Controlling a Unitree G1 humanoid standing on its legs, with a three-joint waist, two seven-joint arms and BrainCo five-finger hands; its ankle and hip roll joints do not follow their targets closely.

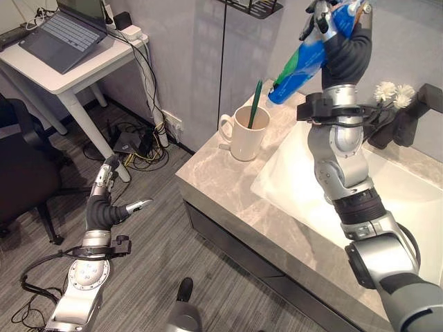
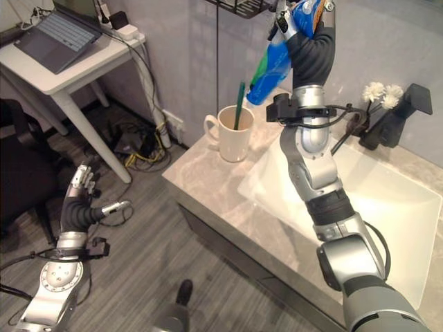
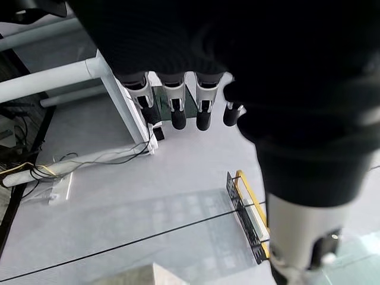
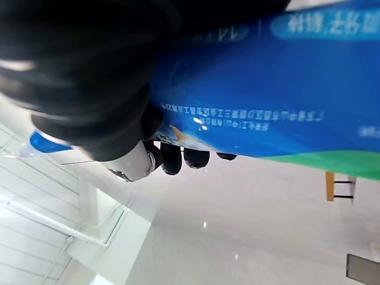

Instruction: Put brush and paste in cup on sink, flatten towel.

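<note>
We see right robot hand curled round paste tube, raised right of cup | brush upright in cup on bench | left robot hand low, fingers relaxed, holding nothing

Green brush upright in cream cup

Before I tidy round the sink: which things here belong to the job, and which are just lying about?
Job:
toothpaste tube, gripped in right hand
green toothbrush, standing in cup
cream cup

Lying about:
laptop on white desk
white flowers
wire shelf
</note>
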